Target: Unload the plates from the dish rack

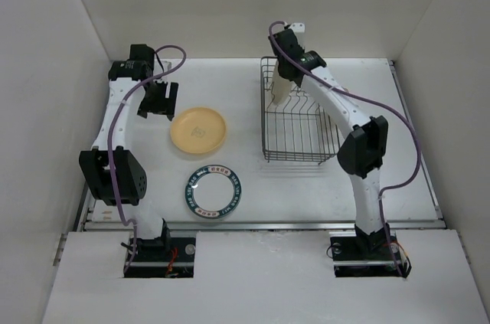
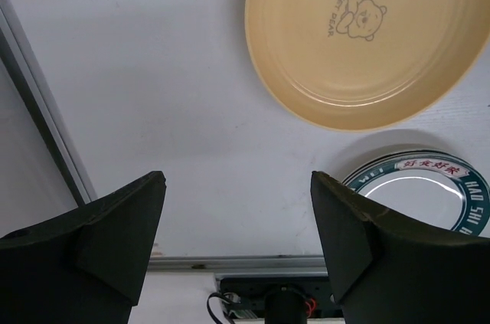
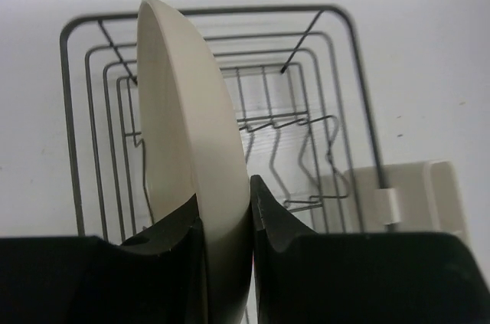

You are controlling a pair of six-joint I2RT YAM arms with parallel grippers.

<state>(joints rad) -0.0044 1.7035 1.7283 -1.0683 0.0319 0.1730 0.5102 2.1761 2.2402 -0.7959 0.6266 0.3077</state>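
The right pincer (image 3: 226,194) is closed narrow on a cream plate (image 3: 180,109), one finger pressed against each face of it near the rim. The plate stands on edge and rises straight out from between the fingertips. Beyond and below the fingertips lies the dish rack (image 3: 306,132), a dark wire basket with bent divider prongs. The plate's far edge sits inside the basket, near the wall on the side of the finger at the left of the wrist view. No other plate shows in the rack. Beside the other finger, a small beige box (image 3: 417,198) is clipped to the rack's outer wire. From above, this pincer hangs over the rack's far end with the plate under it. The left pincer (image 2: 237,178) is spread wide and holds nothing — bare white table (image 2: 153,71) shows between its fingers. Ahead of its fingertips, off toward the finger at the right of the wrist view, an orange-yellow plate (image 2: 367,48) with a printed bear and the words SWEET BEAR lies flat on the table. Just past that same finger lies a white plate with a dark-teal rim (image 2: 436,178), also flat. The two plates are near each other but apart.
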